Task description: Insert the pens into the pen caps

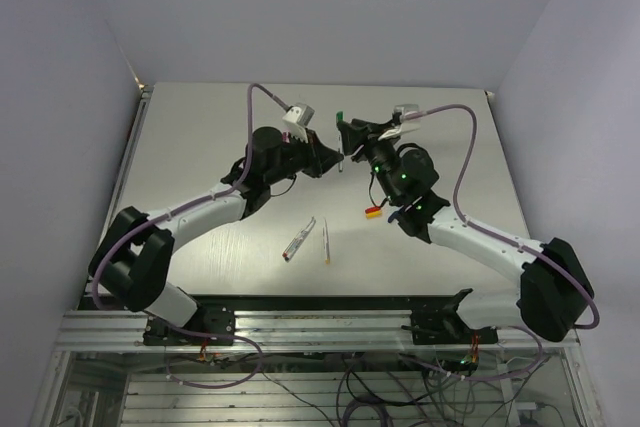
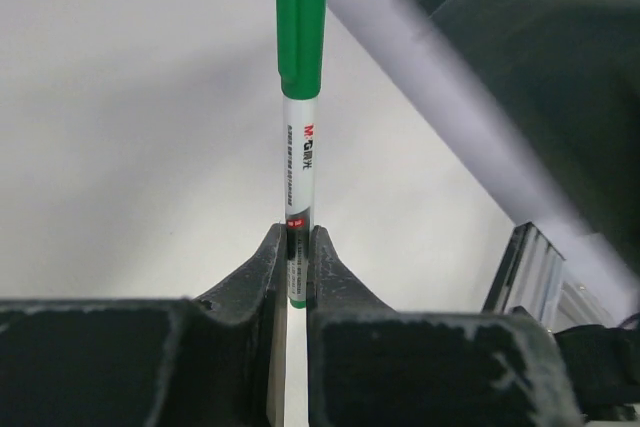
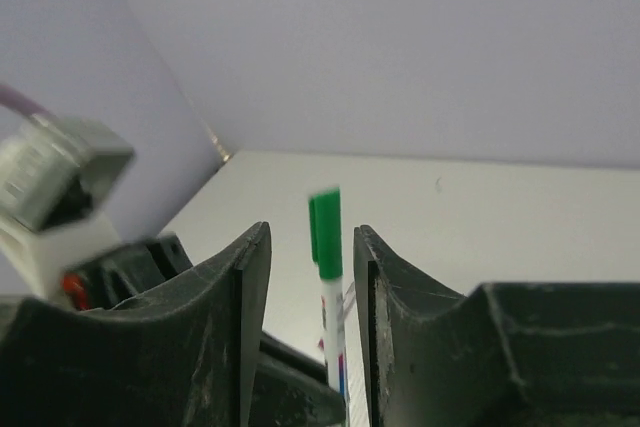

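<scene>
**Green pen upright in the clenched left gripper, its cap between the spread fingers of the right**

Top external view: both arms are stretched to the middle of the table (image 1: 200,137), and their wrists are turned towards each other so that the tips almost meet. The green pen (image 1: 341,161) is held upright between them, with the green cap (image 1: 340,117) at its upper end. The left gripper (image 1: 332,159) is placed at the lower barrel, and the right gripper (image 1: 347,137) higher, at the level of the cap. One loose pen (image 1: 298,239) and a second loose pen (image 1: 326,240) are seen lying nearer the bases. Beside the right arm lies a small red-and-yellow piece (image 1: 372,211) whose kind cannot be told.

Left wrist view: the white barrel is gripped near its lower end between the closed fingers (image 2: 262,267). Its long axis stands across the pincer's pointing direction. The far end is covered by the cap, which is judged to be seated or nearly so, since no gap is seen at the join.

Right wrist view: the fingers (image 3: 250,287) are spread, and the cap stands in the gap between them, apparently touched by neither. The coming move is judged to turn on this alignment. If more seating is needed, the cap is to be pinched and pressed along the pen's axis towards the left gripper.
</scene>
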`<state>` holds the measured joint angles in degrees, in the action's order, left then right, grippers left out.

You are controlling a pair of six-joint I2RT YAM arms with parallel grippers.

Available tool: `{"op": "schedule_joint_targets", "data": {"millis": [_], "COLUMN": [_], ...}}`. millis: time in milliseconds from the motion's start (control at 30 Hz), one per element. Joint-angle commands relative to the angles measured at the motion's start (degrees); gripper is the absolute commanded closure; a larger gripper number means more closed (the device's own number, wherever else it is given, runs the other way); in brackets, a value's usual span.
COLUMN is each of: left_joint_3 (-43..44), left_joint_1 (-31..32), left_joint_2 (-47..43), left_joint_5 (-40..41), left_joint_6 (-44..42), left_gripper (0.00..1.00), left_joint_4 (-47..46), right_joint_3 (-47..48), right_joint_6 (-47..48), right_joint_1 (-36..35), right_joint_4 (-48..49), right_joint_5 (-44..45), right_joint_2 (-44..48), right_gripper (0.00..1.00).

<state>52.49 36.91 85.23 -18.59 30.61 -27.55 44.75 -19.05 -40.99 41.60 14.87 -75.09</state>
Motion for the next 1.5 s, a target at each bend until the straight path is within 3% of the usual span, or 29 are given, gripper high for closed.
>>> {"op": "schedule_joint_targets", "data": {"millis": [0, 300, 633, 933, 1200, 1467], "left_joint_3": [3.1, 14.4, 28.7, 38.7, 42.0, 42.0], "left_joint_1": [0.4, -2.5, -9.5, -9.7, -9.9, -9.9], "left_joint_2": [3.8, 12.8, 27.4, 36.3, 39.6, 40.9], "left_joint_5": [4.2, 20.9, 23.1, 27.0, 29.3, 28.3], "left_joint_6": [-3.1, -9.0, -11.9, -11.5, -10.9, -10.4], "left_gripper": [0.93, 0.93, 0.93, 0.93, 0.93, 0.8], "left_joint_4": [5.1, 25.5, 39.8, 46.9, 50.2, 51.8], "right_joint_3": [2.8, -3.4, -6.8, -7.2, -7.6, -7.4], "right_joint_6": [7.5, 7.7, 3.0, 0.2, -1.6, -2.0], "right_joint_1": [-0.1, -0.1, -0.2, -0.1, -0.2, -0.2], "right_joint_4": [2.0, -4.9, -14.0, -16.1, -16.2, -15.8], "right_joint_5": [6.1, 16.9, 22.6, 21.4, 20.4, 20.0], "right_joint_2": [4.1, 11.9, 12.7, 11.7, 10.6, 9.9], "right_gripper": [0.62, 0.63, 0.66, 0.68, 0.69, 0.69]}}
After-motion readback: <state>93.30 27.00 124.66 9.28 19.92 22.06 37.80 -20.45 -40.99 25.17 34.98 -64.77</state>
